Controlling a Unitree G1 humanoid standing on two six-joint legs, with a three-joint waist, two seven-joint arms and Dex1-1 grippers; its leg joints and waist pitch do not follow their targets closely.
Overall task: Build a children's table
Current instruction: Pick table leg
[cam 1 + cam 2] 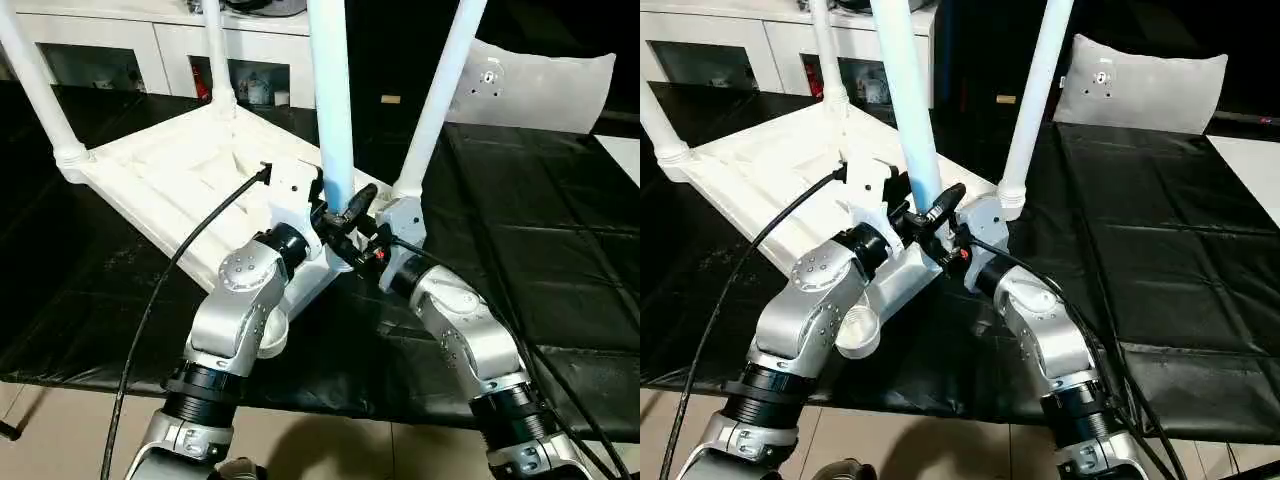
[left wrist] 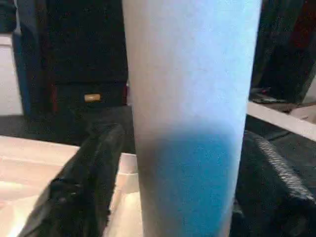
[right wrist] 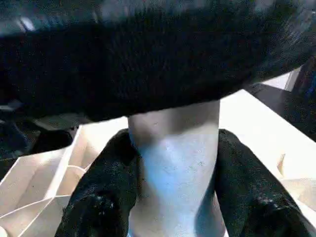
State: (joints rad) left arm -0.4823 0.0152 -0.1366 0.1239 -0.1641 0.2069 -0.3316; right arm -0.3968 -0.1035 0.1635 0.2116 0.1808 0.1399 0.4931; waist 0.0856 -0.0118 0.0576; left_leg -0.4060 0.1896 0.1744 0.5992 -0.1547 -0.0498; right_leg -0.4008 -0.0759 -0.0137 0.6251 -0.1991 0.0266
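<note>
Upside-down white plastic rectangular children's table point(image 1: 190, 170), ribbed underside up, lying on the black-covered tabletop point(image 1: 560, 250). Three long tapered white tube legs upright in corner sockets. Fourth white tube leg point(image 1: 331, 110) upright at the near corner, clamped low between the right gripper point(image 3: 173, 197) fingers point(image 3: 101, 197). Left gripper point(image 2: 182, 187) fingers point(image 2: 84, 182) flanking the same leg; contact unclear. Behind, white glass-door cabinet point(image 1: 110, 55).
</note>
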